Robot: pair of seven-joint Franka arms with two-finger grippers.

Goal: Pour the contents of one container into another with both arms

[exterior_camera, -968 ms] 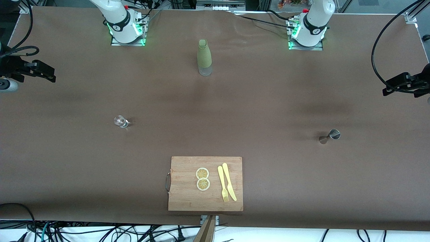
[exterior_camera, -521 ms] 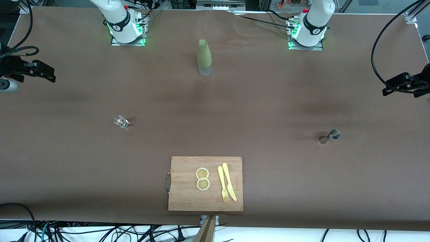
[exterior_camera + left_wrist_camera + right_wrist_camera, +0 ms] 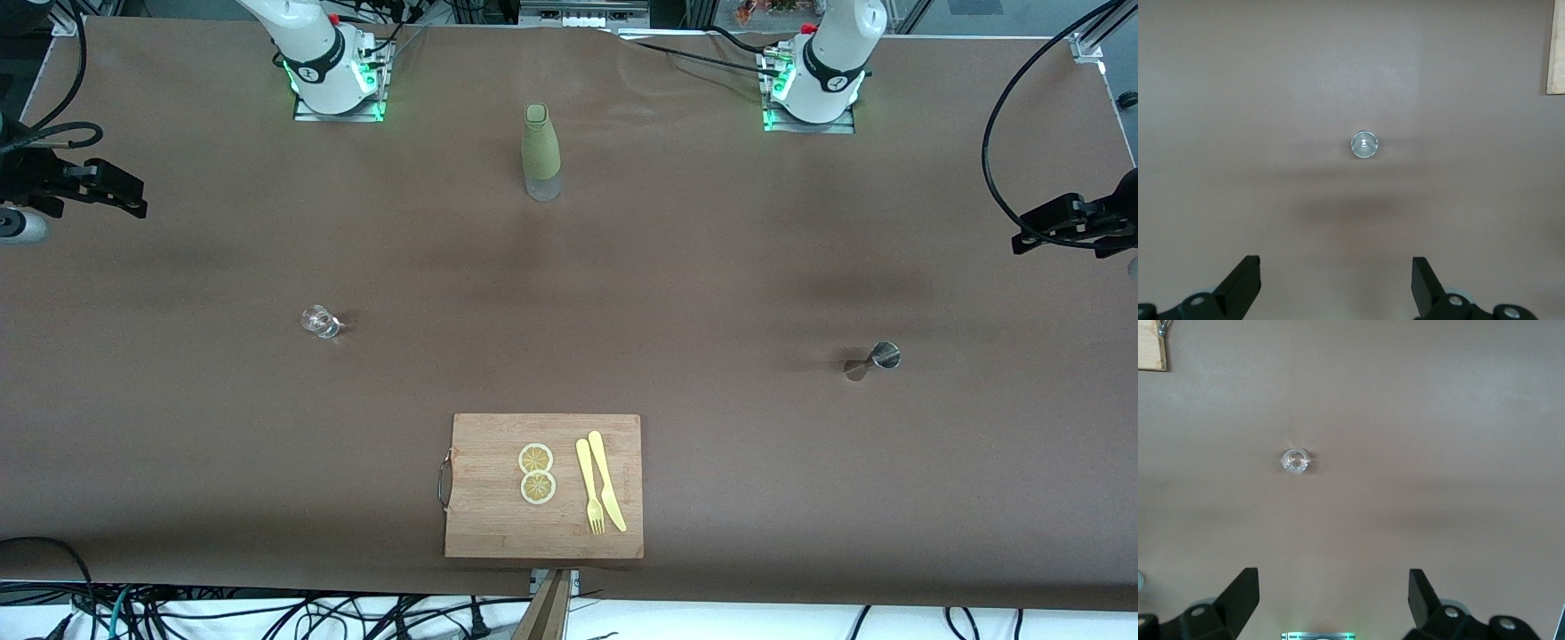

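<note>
front view shows the brown surface (image 3: 711, 267) with a cutting board (image 3: 498, 524) at its near edge and a green bottle (image 3: 540, 151) between the arm bases. the steel jigger (image 3: 873, 359) stands toward the left arm's end, the tiny glass cup (image 3: 320, 321) toward the right arm's end, well apart. the left tool (image 3: 1336, 283) hangs released high over the jigger, the right tool (image 3: 1333, 600) released high over the cup.
</note>
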